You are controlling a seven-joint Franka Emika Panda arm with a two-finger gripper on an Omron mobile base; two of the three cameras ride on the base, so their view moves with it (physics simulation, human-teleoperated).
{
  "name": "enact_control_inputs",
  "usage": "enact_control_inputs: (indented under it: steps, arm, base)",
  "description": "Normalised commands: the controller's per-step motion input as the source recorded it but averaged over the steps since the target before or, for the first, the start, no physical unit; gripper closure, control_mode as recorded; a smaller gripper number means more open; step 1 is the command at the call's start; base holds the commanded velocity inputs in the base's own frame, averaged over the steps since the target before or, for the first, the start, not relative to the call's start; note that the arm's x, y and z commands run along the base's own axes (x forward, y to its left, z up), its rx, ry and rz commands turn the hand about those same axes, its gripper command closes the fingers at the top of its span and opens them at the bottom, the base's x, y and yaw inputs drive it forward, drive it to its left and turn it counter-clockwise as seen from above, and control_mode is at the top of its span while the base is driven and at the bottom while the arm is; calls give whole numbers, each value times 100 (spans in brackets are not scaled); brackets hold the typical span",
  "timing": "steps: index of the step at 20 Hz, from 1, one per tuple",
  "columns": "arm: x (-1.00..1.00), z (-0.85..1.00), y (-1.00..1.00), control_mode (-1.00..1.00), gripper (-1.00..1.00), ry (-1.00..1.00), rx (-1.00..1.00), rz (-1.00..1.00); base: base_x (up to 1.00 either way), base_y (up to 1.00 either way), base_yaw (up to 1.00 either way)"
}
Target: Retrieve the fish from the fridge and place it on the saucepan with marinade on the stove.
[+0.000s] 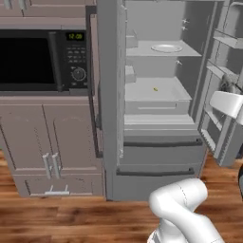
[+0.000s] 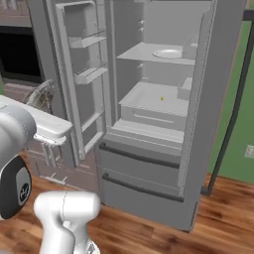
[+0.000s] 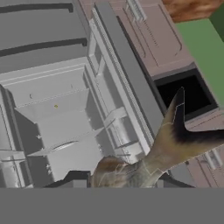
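Fish (image 3: 148,164) clamped in gripper (image 3: 117,187), clear of open fridge (image 1: 156,137). Retrieval judged done; carry step in hand. Next: turn toward stove, lower fish onto saucepan's marinade.

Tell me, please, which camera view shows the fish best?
The hand view: the fish looms close there, tail flared, just past the pincer. The left base view shows a sliver by the open fridge door; the right base view shows its curved body above the arm.
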Motion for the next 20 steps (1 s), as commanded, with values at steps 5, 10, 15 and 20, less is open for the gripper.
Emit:
enact_control_inputs:
  steps: [5,10,15,20]
  arm:
    - [0,0,0,100,100,0,0,0]
    - [0,0,0,100,100,0,0,0]
    - [0,0,0,100,100,0,0,0]
    - [0,0,0,100,100,0,0,0]
  base:
    - [-40,0,29]
    - [-45,0,30]
    - [-43,0,31]
    - [-41,0,32]
